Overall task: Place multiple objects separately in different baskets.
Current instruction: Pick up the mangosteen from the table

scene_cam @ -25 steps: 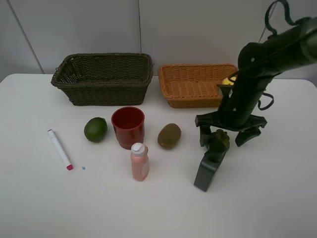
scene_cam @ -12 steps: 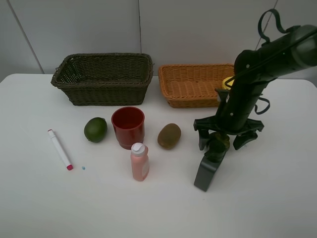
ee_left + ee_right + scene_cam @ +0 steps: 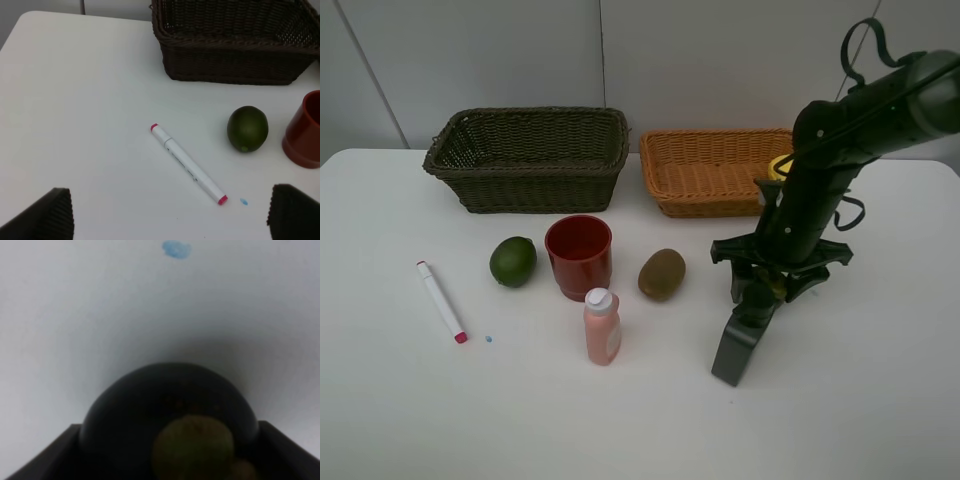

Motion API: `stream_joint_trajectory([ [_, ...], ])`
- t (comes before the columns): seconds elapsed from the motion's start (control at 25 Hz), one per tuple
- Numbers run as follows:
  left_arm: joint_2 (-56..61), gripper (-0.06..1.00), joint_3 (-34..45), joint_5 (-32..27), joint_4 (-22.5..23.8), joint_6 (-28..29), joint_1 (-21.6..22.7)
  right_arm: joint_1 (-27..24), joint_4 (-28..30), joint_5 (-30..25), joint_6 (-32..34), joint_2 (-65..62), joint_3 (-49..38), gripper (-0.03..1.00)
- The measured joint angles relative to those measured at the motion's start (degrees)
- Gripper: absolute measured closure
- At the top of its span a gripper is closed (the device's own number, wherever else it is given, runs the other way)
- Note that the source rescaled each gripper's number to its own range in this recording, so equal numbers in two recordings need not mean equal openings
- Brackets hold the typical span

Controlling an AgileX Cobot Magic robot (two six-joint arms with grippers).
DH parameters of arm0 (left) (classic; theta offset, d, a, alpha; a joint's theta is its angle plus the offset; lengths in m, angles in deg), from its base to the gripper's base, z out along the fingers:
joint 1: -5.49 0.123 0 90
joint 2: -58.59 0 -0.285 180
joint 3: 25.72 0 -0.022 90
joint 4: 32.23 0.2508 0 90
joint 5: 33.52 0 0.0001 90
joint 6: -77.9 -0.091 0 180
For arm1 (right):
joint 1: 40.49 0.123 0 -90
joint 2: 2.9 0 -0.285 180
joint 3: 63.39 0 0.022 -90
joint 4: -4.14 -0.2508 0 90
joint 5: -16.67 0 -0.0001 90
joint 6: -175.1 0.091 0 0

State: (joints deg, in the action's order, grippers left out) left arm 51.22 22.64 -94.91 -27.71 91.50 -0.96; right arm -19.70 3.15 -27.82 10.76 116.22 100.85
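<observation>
The right claw seems clamped on the dark round fruit, low on the counter beside the black bottle, for lifting to a basket, while the left claw hangs apart.

White table, tiny blue speck, perhaps ink.

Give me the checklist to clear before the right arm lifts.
1. Dark round fruit sits between the right end effector's fingers: ok.
2. Fingers meet the fruit on both sides: ok in the right wrist view. Whether the grip is firm: cannot tell.
3. Black bottle is clear of the fingers: cannot tell, as it lies close against the fruit.
4. Orange-tan basket has free room: ok.
5. Left end effector is open and holds nothing, high above the table: ok.
</observation>
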Motion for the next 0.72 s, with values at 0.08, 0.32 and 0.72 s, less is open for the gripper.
stream_joint_trajectory([
  [0.08,0.00,-0.06,0.00,0.00,0.00,0.00,0.00,0.00,0.00,0.00,0.00,0.00,0.00,0.46],
  [0.32,0.00,-0.06,0.00,0.00,0.00,0.00,0.00,0.00,0.00,0.00,0.00,0.00,0.00,0.46],
  [0.72,0.00,-0.06,0.00,0.00,0.00,0.00,0.00,0.00,0.27,-8.28,0.00,-1.96,4.55,0.46],
])
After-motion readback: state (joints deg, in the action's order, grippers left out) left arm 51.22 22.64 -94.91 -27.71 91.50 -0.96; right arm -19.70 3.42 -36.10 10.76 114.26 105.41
